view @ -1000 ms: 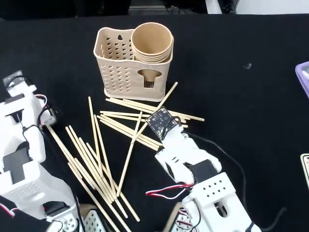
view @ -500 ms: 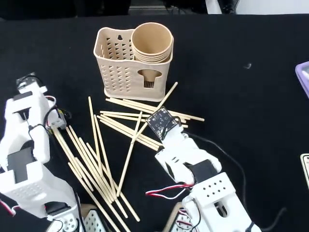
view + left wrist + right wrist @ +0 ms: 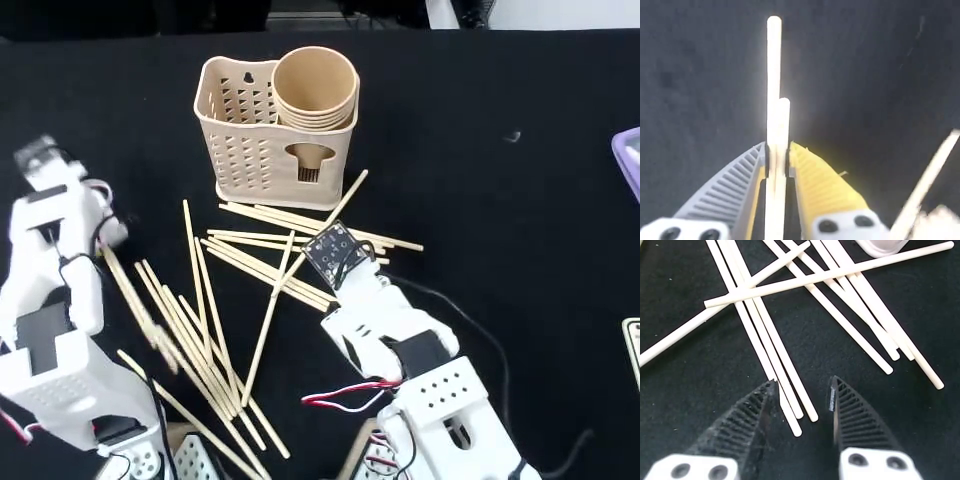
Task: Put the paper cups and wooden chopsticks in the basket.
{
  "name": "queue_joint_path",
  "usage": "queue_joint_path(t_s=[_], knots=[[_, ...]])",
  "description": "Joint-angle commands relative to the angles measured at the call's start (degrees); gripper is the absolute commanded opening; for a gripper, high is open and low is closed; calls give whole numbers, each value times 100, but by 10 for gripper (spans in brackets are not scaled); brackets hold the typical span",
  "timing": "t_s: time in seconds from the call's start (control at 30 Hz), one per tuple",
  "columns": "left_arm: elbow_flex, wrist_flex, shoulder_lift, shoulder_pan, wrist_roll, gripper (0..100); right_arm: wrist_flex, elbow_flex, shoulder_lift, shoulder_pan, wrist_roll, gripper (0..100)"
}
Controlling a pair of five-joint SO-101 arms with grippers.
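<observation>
While the left gripper [image 3: 777, 152] is pinching two wooden chopsticks [image 3: 774, 75] side by side at the left of the table [image 3: 520, 250], the right gripper [image 3: 802, 390] is hovering with its jaws spread over the ends of a loose bunch [image 3: 771, 340] on the near side of the basket [image 3: 250, 150]. The paper cups [image 3: 315, 85] are sitting stacked in the basket's right compartment.

The sticks are looking light, stiff and smooth. A pair is therefore likely to be rolling or scissoring between the pads unless both are being squeezed squarely. The left grip seems to be sitting close to one end, leaving most of the length hanging free to swing. Taking hold nearer the middle is probably going to steady them better.

In the high view the held pair [image 3: 135, 300] is running from far left at the gripper towards near right. Its lower part is reaching in among the left fan [image 3: 205, 350] of sticks, which is lying on much the same diagonal. The bunch by the basket is lying mostly left to right, with one long stick [image 3: 270, 310] crossing it from far to near.
</observation>
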Motion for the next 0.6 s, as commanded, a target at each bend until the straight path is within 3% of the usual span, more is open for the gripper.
queue_joint_path(t_s=[0.0,0.17,0.4,0.57], knots=[[-1015,-202,-79,-13,756,30,44,-110,-127,-44,9,170],[-1947,202,-114,-22,1002,30,44,-110,-127,-44,9,170],[-3565,2409,-114,-22,721,30,35,-110,-127,-44,18,170],[-4804,3490,-114,-31,457,30,26,-110,-127,-44,18,170]])
